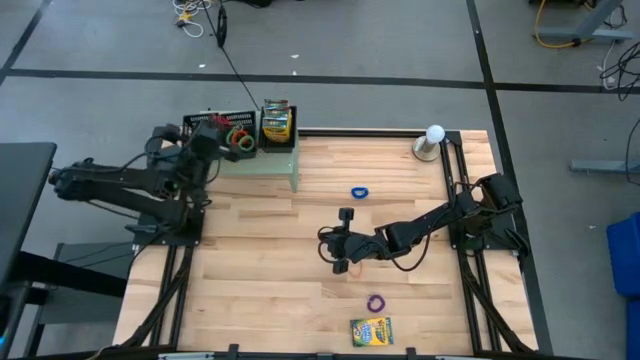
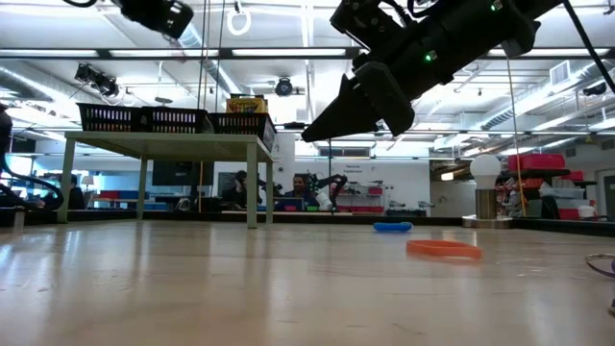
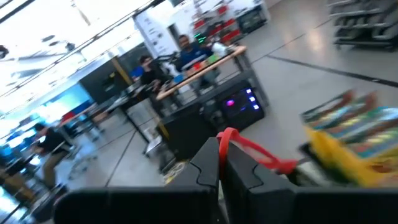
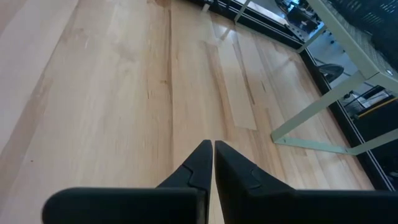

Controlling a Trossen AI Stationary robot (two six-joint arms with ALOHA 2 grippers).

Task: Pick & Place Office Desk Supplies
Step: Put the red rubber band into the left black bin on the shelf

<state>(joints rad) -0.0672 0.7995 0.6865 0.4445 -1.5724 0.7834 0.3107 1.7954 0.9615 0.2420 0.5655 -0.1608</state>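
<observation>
The left arm reached over the mesh tray (image 1: 222, 128), its left gripper (image 3: 219, 163) closed on a red rubber band (image 3: 252, 149). The right gripper (image 4: 213, 163) hung closed and empty above the table (image 1: 260, 260), near an orange band (image 2: 443, 249).

A robotics lab is shown: a framed wooden table (image 1: 300, 200), taped concrete floor (image 1: 350, 50), equipment-laden workbenches (image 3: 199, 65), seated people (image 2: 303, 185).

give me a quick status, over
Left gripper shut on red rubber band over mesh tray. Right gripper shut, empty, above orange band. Nothing blocking.
</observation>
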